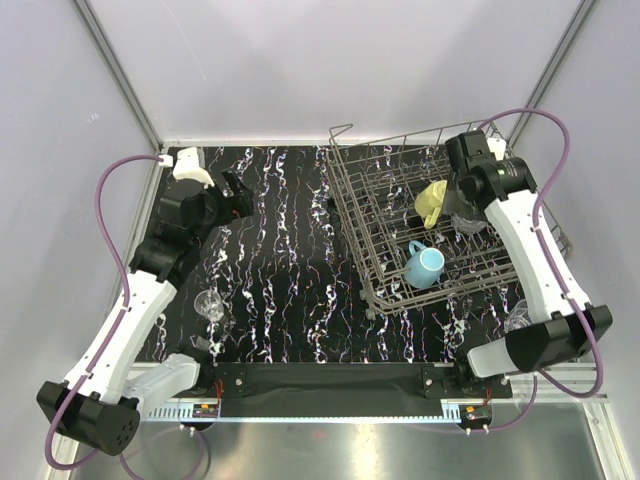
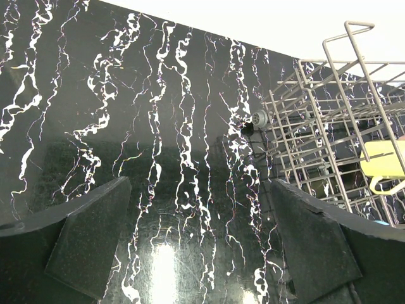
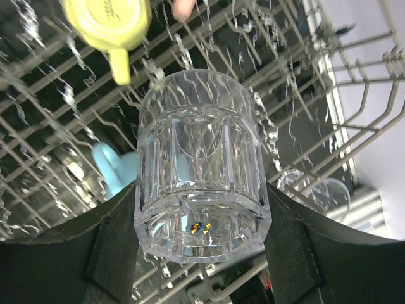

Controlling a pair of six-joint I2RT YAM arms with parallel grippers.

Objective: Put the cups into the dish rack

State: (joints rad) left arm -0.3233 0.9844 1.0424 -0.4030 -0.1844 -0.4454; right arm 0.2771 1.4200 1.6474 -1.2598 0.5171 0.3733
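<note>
Two mugs racked: yellow mug, blue mug, both in dish rack. Right gripper clamped on faceted glass, over rack's far-right side. Left gripper spread wide, empty. Another clear glass yet to load, on tabletop nr left arm. Black marble-look top w/ white veins; pale grey walls.

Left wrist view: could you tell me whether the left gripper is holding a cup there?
No, the left gripper is open, with only the dark marbled table showing between its fingers.
</note>
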